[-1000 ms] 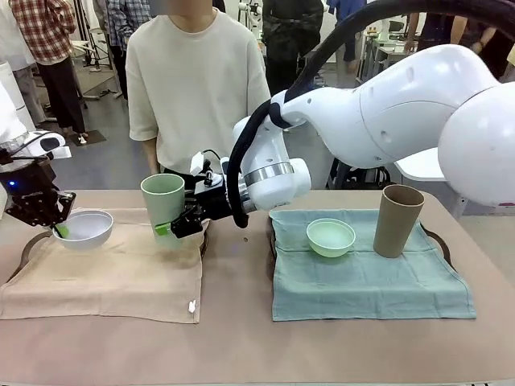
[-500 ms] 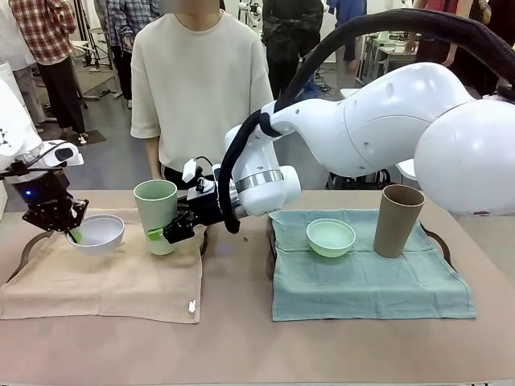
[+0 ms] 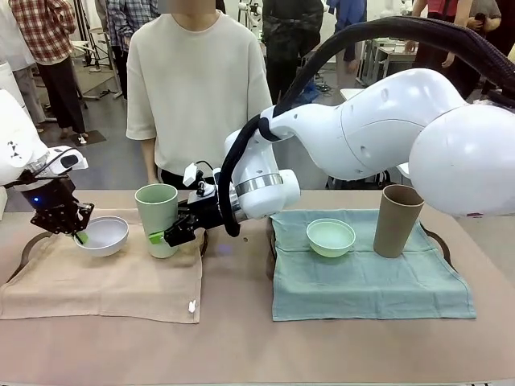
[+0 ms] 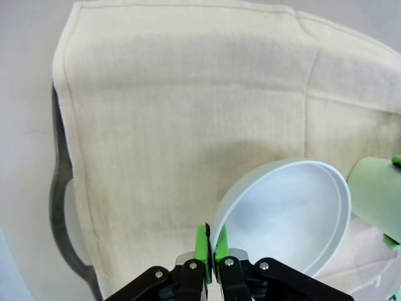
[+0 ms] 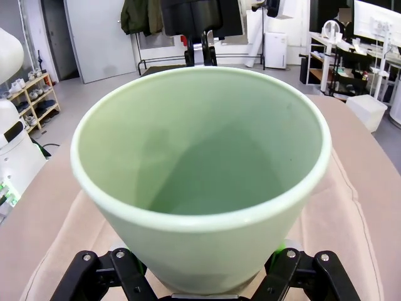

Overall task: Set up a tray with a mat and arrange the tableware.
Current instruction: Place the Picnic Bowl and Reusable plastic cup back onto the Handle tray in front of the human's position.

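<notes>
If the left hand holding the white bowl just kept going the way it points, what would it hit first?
Probably the beige mat on the tray: the left hand, pinching the white bowl by its rim, points down at it. Depth is unclear.

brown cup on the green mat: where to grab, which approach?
Grip the brown cup mid-wall, coming in level from the robot's right. It stands upright, tall and handleless, with nothing on that side; the mint bowl sits apart on its other side, so spanning the straight wall looks safest.

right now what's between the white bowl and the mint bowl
In the front view, the pale green cup in the right hand stands between the white bowl and mint bowl.
</notes>
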Robot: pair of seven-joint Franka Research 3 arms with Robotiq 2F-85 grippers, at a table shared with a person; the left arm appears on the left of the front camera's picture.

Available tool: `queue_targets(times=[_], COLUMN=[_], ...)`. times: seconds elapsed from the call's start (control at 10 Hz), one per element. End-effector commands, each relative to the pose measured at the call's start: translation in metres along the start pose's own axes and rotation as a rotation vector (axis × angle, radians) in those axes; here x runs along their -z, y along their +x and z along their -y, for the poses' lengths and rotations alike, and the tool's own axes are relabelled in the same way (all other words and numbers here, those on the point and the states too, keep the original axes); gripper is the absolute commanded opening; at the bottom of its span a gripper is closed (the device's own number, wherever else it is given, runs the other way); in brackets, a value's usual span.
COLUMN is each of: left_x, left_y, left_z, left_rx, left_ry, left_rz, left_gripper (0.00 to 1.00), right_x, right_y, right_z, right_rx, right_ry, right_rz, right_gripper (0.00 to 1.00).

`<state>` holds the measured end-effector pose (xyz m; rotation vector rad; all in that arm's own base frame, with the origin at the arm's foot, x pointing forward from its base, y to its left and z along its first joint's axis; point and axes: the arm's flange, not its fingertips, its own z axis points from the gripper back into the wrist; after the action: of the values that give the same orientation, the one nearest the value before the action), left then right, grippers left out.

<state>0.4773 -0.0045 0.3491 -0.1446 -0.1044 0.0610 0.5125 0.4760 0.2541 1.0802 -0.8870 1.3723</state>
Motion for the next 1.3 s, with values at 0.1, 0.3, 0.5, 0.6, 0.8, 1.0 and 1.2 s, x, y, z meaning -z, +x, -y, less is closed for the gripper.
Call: queue_targets(times=[0.1,0.3,0.5,0.6,0.8,1.0,1.2], left_x=[0.011,0.01,-0.004,-0.011,-0.028,-0.073,-0.122], left_y=[0.004,0.004,0.002,-0.001,-0.005,-0.021,-0.037], left_z=[-0.004,-0.005,-0.006,-0.006,-0.008,0.004,0.023], left_rx=[-0.025,-0.05,-0.056,-0.048,-0.051,0.025,0.125], left_ry=[-0.022,0.003,-0.031,-0.041,-0.041,-0.064,-0.06], left_rz=[0.004,-0.024,-0.041,-0.036,-0.049,-0.036,0.024], left_gripper=[0.04,0.64,0.28,1.0,1.0,0.54,0.54], right_x=[0.001,-0.002,-0.012,-0.021,-0.046,-0.088,-0.127], right_y=[0.001,0.01,0.028,0.032,0.044,0.056,0.08], right_z=[0.004,-0.003,-0.019,-0.028,-0.049,-0.069,-0.086], right_rx=[0.03,0.063,0.086,0.098,0.128,0.262,0.278], right_ry=[-0.03,-0.043,-0.053,-0.06,-0.094,-0.23,-0.397], right_rz=[-0.041,-0.135,-0.292,-0.339,-0.431,-0.602,-0.578], right_gripper=[0.9,1.0,1.0,1.0,1.0,1.0,1.0])
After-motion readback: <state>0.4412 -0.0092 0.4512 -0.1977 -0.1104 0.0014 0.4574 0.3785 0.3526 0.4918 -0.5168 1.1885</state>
